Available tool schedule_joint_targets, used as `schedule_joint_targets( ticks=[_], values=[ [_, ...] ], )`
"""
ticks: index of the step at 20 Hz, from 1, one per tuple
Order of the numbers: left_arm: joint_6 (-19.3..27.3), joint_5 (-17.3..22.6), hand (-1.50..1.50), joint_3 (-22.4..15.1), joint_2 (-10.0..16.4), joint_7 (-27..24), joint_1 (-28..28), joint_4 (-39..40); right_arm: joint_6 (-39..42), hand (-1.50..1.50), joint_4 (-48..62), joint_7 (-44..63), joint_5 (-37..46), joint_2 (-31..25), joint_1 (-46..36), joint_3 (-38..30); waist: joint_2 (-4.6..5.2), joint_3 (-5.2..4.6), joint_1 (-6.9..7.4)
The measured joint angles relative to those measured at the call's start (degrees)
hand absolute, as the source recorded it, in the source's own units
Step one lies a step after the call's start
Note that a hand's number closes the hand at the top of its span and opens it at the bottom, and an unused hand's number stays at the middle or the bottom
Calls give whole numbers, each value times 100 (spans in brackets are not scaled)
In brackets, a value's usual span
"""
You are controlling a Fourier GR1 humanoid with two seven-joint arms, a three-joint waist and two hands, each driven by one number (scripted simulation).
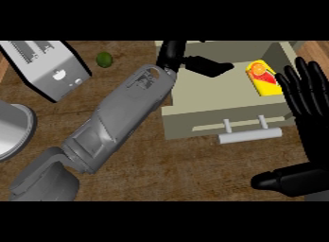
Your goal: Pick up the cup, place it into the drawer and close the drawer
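Apparently the small yellow cup with a red print (261,78) is already lying inside the beige box-shaped drawer (216,97), near its right wall, so the placing step is judged done. The drawer is pulled fully out over the brown wooden counter (188,165), and its pale cylindrical bar handle (247,136) faces the robot, which is why closing is judged the only step left.

The black left hand (173,53) is held over the drawer's back left corner at the end of the grey forearm. It is spread open, with one digit stretched toward the cup, and nothing is gripped. A clear gap is seen between it and the cup, consistent with a release. The black right hand (312,101) is resting flat and open at the view's right edge, fingers up, nothing held, reaching over the drawer's right side.

For closing, the front panel or handle would need to be pushed away.

Off to the left, a silver boxy toaster (45,66), a small green lime (104,59) and a grey metal pot (3,127) are left untouched.
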Motion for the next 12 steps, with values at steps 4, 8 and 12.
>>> schedule_joint_targets(
  ticks=[4,8,12],
  values=[
    [-38,278,-150,-26,0,-117,3,-110,36,-150,-43,53,-166,-18,-72,-55,2,-3,-7],
    [-128,593,-150,73,-1,-395,-24,-256,55,-150,-146,185,-396,-21,-67,-110,-13,-5,39],
    [-259,899,-150,213,0,-795,110,-511,126,-150,-200,284,-632,-46,29,-177,-52,-8,187]
  ],
)
